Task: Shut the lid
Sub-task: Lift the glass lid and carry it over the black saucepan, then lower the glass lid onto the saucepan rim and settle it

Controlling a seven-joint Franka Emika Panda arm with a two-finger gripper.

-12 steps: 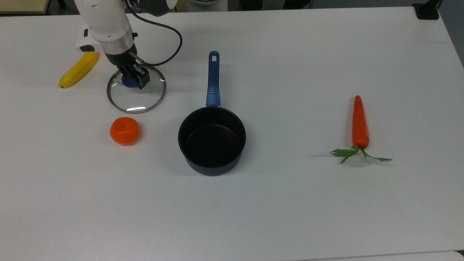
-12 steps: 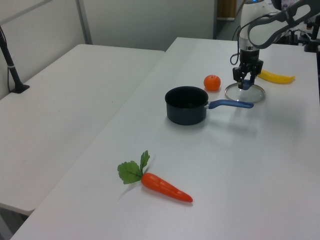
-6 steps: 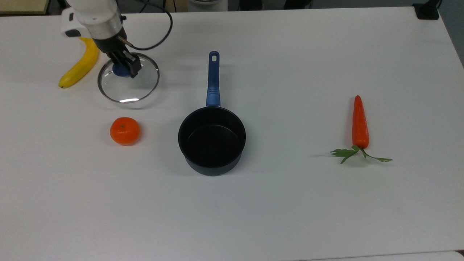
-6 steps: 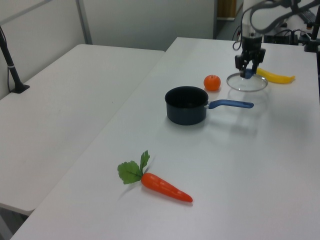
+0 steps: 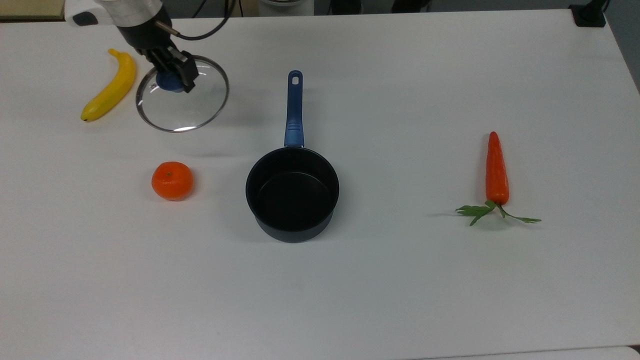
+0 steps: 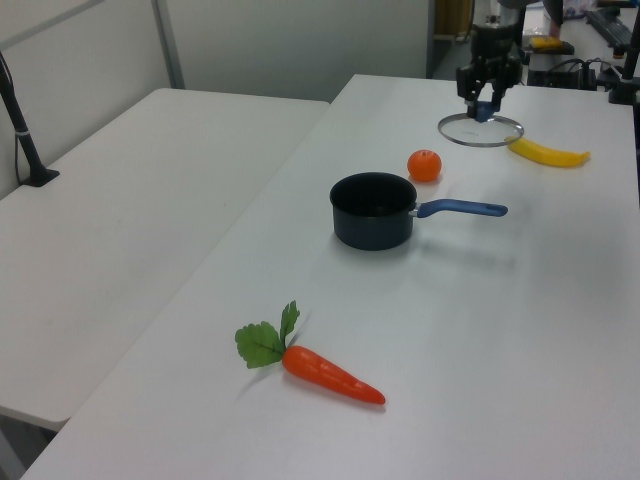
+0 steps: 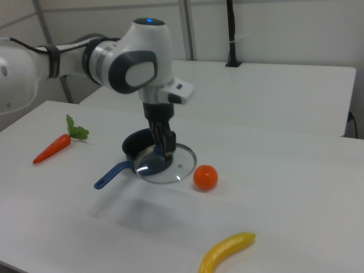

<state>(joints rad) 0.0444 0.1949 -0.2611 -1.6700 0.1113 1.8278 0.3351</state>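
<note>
Up near the counter's far-left corner in the top view, the gripper [image 5: 175,71] has its jaws clamped on the lid [image 5: 183,96] by its blue knob, lifted clear. Pickup's done; carrying it over the open saucepan [image 5: 292,194] and lowering looks left.

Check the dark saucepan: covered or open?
Open. The dark saucepan shows its bare inside; the gripper holds the clear glass lid apart.

1 lid [image 5: 183,97], 1 saucepan [image 5: 292,195], 1 banana [image 5: 111,90], 1 orange [image 5: 172,180], 1 carrot [image 5: 496,170]
</note>
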